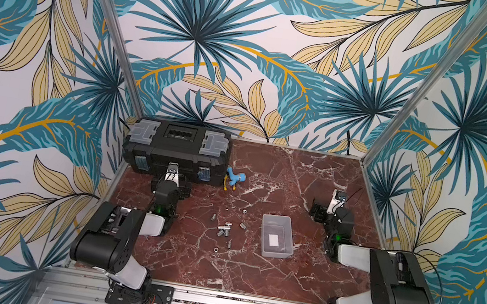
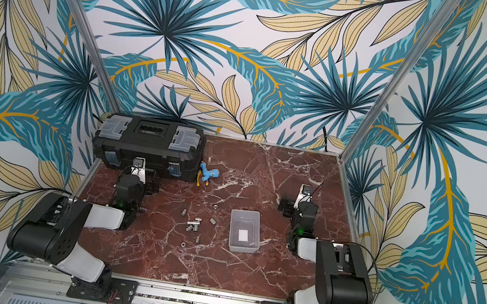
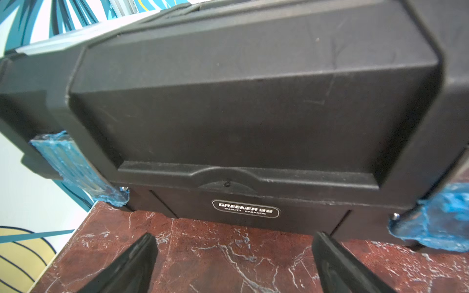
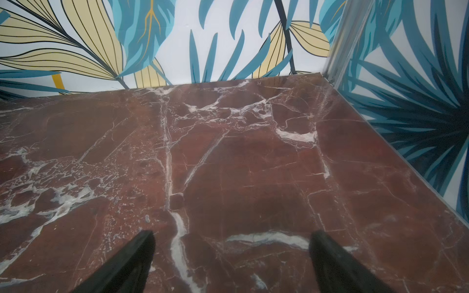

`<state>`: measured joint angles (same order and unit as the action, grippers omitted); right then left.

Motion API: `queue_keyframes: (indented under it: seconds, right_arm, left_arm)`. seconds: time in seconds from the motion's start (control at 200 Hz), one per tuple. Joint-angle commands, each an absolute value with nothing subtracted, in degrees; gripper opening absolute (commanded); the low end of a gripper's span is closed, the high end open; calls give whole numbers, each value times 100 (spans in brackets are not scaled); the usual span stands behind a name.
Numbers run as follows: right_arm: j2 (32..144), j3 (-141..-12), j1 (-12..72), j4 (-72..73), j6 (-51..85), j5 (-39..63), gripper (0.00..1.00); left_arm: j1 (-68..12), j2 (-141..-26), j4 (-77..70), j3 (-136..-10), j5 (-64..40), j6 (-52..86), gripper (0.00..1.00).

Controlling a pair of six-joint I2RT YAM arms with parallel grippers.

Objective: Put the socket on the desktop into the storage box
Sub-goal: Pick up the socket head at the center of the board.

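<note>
Nothing is done yet, I judge: the small silver metal sockets [image 1: 225, 230] lie scattered on the dark red-brown marble-patterned tabletop [image 1: 281, 281], near the pale grey lidless plastic storage box [image 1: 277, 253], which looks empty. The left end effector [image 3: 232, 238] and the right end effector [image 4: 232, 236] both stand released, grasping nothing, well apart from the sockets.

Both top views overlook the desktop [image 1: 250, 269]; wrist views skim it.

open: desktop [image 1: 297, 181] far right — bare marble | blocked: toolbox [image 1: 176, 149] in far-left corner — storage box [image 1: 276, 252] at centre
</note>
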<state>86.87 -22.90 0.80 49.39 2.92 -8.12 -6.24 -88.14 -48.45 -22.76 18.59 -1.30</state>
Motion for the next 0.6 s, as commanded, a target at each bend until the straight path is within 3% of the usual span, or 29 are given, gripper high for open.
queue_keyframes:
  seconds: [0.0, 0.596]
  right_arm:
    - [8640, -2310, 121, 4938, 229, -849, 100]
    - [8530, -2338, 128, 4886, 181, -1023, 99]
  left_arm:
    - [-636, -8725, -4895, -2250, 1828, -193, 100]
    - [-616, -8724, -4871, -2263, 1793, -184, 100]
